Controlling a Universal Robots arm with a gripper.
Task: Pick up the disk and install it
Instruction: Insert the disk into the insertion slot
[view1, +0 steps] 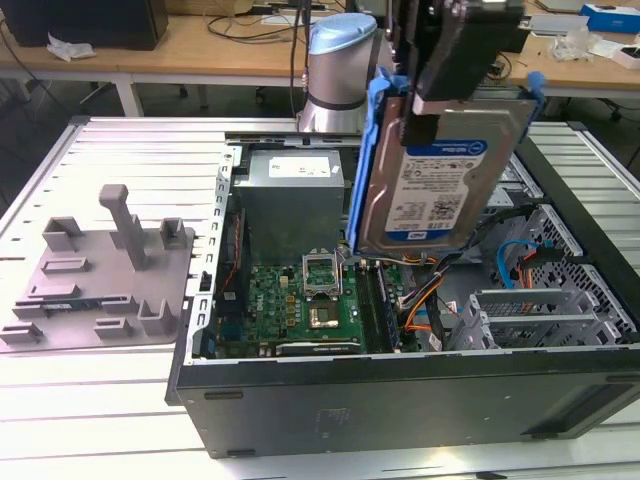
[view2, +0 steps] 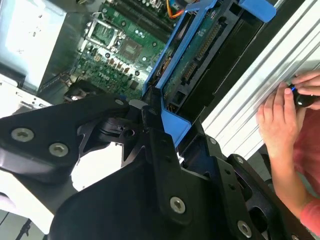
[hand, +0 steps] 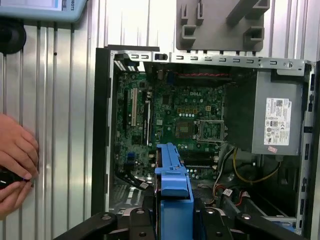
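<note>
The disk (view1: 438, 185), a silver hard drive with a white-and-blue label in a bright blue carrier, hangs upright over the open computer case (view1: 400, 390). It sits above the motherboard's right side in the exterior view. My gripper (view1: 432, 100) is shut on its upper edge, coming down from above. In the second wrist view the black fingers (view2: 155, 145) clamp the blue carrier, and the disk (view2: 197, 60) extends away toward the case. In the first wrist view the disk (hand: 172, 172) appears edge-on above the gripper (hand: 172, 222).
Inside the case are the motherboard (view1: 300, 300), a grey power supply (view1: 295, 195) and metal drive cages (view1: 545, 300) at the exterior view's right. A grey moulded holder tray (view1: 100, 270) lies on the slatted table at the left. A person's hands (view2: 285, 115) rest beside the case.
</note>
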